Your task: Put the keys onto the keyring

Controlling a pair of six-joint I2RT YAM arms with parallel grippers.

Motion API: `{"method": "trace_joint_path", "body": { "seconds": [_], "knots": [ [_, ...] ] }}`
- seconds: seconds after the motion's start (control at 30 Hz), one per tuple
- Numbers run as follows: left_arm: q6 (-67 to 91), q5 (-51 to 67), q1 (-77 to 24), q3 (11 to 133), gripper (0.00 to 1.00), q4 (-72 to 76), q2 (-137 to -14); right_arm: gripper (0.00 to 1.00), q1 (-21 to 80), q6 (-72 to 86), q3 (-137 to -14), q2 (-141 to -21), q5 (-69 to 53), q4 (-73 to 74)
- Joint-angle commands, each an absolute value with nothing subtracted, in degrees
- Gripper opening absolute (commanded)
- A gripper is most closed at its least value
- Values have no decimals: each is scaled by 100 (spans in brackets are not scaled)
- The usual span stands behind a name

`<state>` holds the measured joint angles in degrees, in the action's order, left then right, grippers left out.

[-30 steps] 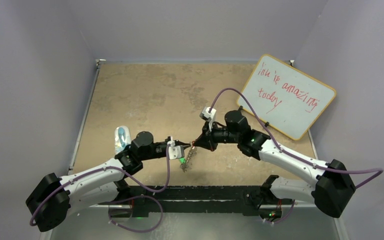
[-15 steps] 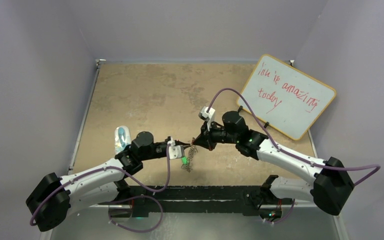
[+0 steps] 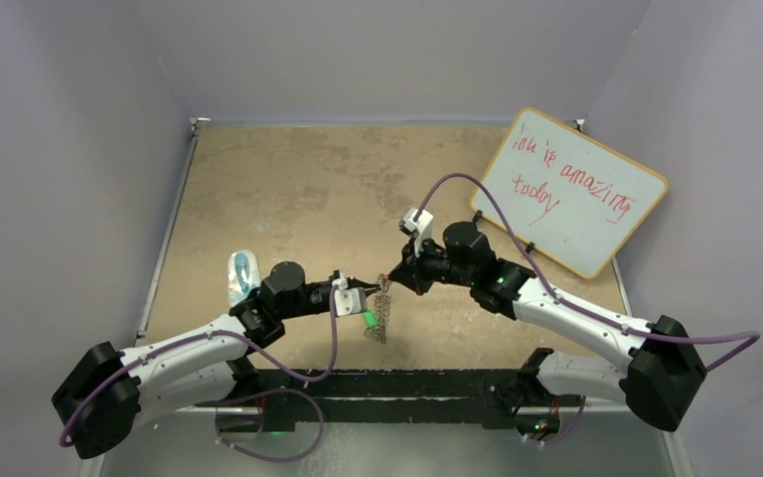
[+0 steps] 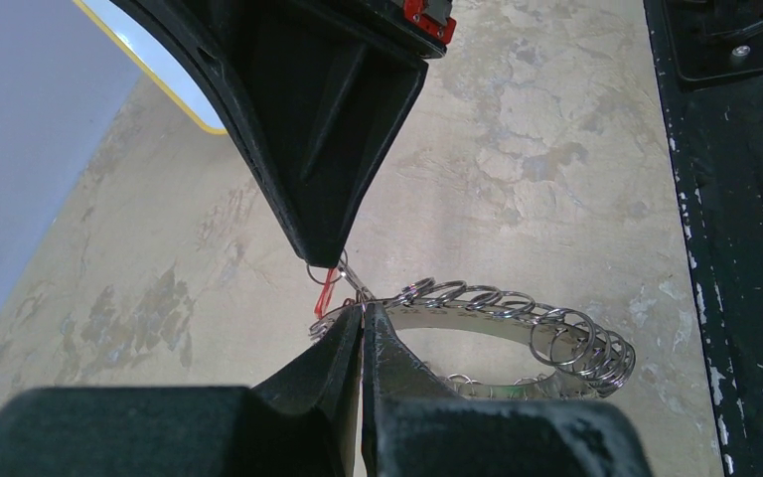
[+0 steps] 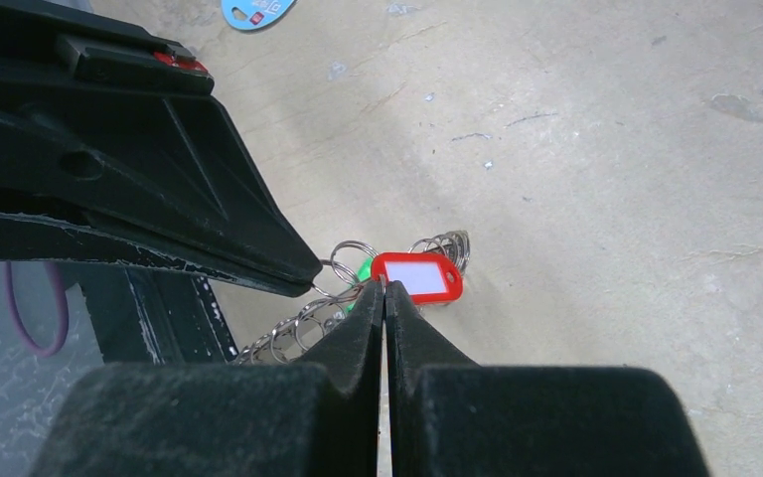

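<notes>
My left gripper [image 3: 366, 291] is shut on the rim of the keyring [image 4: 469, 316], a flat silvery ring fringed with small wire loops. The ring hangs tilted just above the table [image 3: 288, 189]. My right gripper [image 3: 387, 281] meets it tip to tip. It is shut on the end of the red key [image 5: 420, 277], a red plastic head with a white window, right at the ring's loops [image 5: 303, 320]. The green key [image 3: 369, 319] hangs at the keyring; only a green sliver [image 5: 362, 270] peeks out behind the loops in the right wrist view. Whether the red key is hooked on a loop I cannot tell.
A whiteboard [image 3: 574, 191] with red writing leans at the back right. A clear bluish plastic object [image 3: 242, 273] lies by the left arm. A black strip [image 3: 407, 383] runs along the near table edge, between the arm bases.
The right gripper has shifted slightly back with the red key. The keyring has swung a little to the right under the left gripper. Both grips are unchanged.
</notes>
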<state>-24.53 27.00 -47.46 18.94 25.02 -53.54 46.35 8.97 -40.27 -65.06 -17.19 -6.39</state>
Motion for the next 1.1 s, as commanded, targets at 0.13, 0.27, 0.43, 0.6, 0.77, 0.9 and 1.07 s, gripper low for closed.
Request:
{"method": "trace_joint_path", "body": {
  "seconds": [0.13, 0.27, 0.43, 0.6, 0.77, 0.9, 1.07],
  "knots": [
    [-2329, 2708, -4783, 1846, 0, 2821, -5403, 0, 4718, 899, -4151, -6511, -1622, -743],
    [-2319, 2708, -4785, 1846, 0, 2858, -5443, 0, 4720, 936, -4114, -6678, -1386, -657],
    [-2312, 2710, -4789, 1846, 0, 2887, -5484, 0, 4723, 1006, -4135, -6879, -1205, -607],
    [-2311, 2681, -4786, 1837, 0, 2902, -5516, 0, 4726, 1001, -4157, -6893, -1338, -681],
    [-2293, 2681, -4790, 1849, 0, 2982, -5579, 0, 4722, 957, -4088, -6765, -1684, -866],
    [-2302, 2681, -4795, 1917, 0, 3037, -5641, 0, 4732, 938, -4068, -6812, -1874, -920],
    [-2299, 2662, -4790, 1925, 0, 3114, -5746, 0, 4737, 949, -4052, -6859, -1866, -914]
  ]
}}
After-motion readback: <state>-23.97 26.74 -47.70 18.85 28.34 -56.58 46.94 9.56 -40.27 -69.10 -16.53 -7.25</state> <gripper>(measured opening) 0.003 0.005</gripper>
